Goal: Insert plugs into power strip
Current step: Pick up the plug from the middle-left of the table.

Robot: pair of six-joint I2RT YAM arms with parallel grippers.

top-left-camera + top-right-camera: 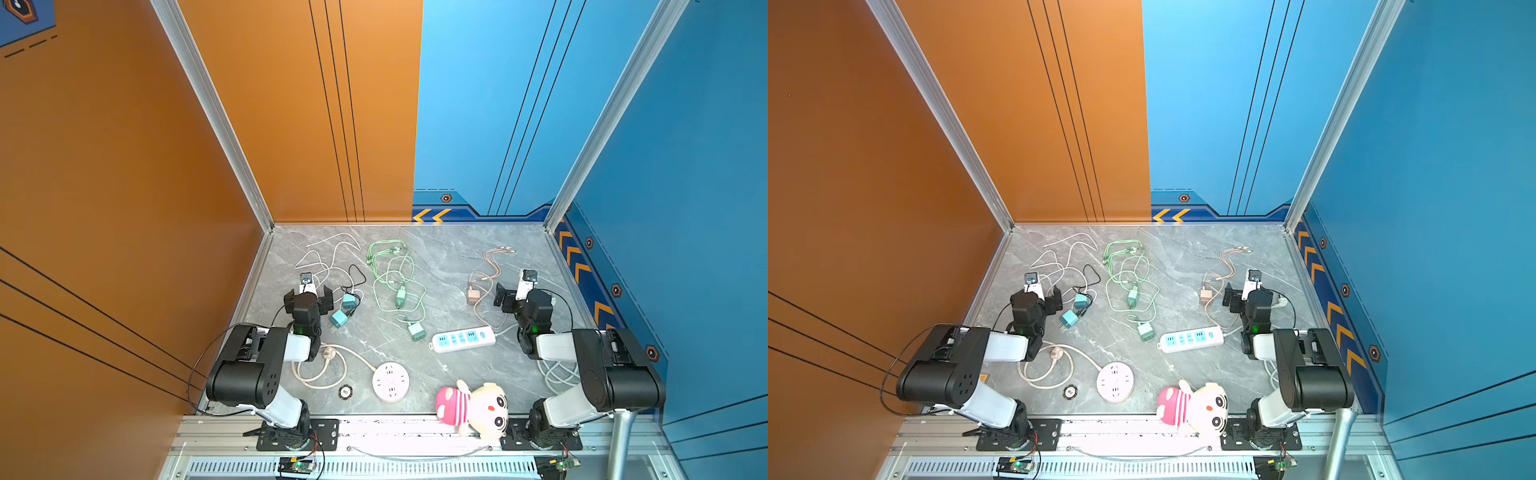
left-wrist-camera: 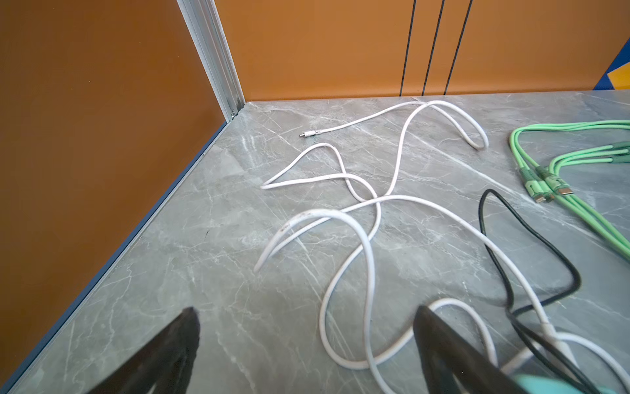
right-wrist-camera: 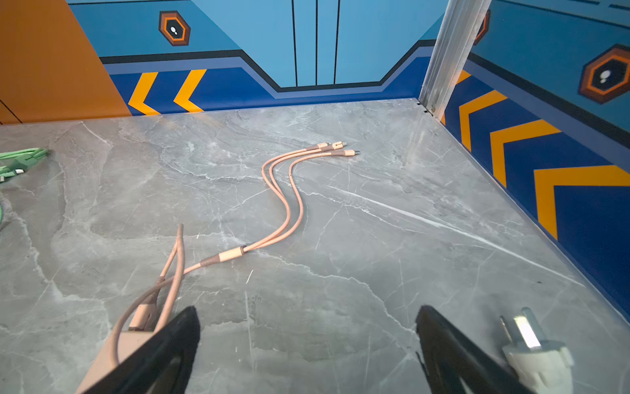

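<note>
Right now nothing is in hand: the left jaws and the right jaws both stand wide open and empty above the table (image 1: 457,257). The power strip (image 1: 463,338) lies flat, sockets up and all unfilled, a little right of the table's middle, close to the right arm (image 1: 611,365). The pink plug (image 1: 473,296) sits just beside the right jaws, partly hidden behind one jaw in the right wrist view, so I'd have you start there. The two teal-blue plugs (image 1: 348,300) (image 1: 338,319) lie just beside the left jaws, and the two mint-green plugs (image 1: 400,296) (image 1: 416,331) lie mid-table among their looped cable. To do this well, shift sideways until the pink cube is centred between the jaws, come down square, and close on its flat side faces, not on the cable. I can't tell which way its prongs point, so check that before you lift. Leave the cord slack, and consider pinning the light-looking strip with the left arm (image 1: 249,365) while you press in. Mind the white mains plug (image 3: 535,358) lying just outside the other right jaw.
</note>
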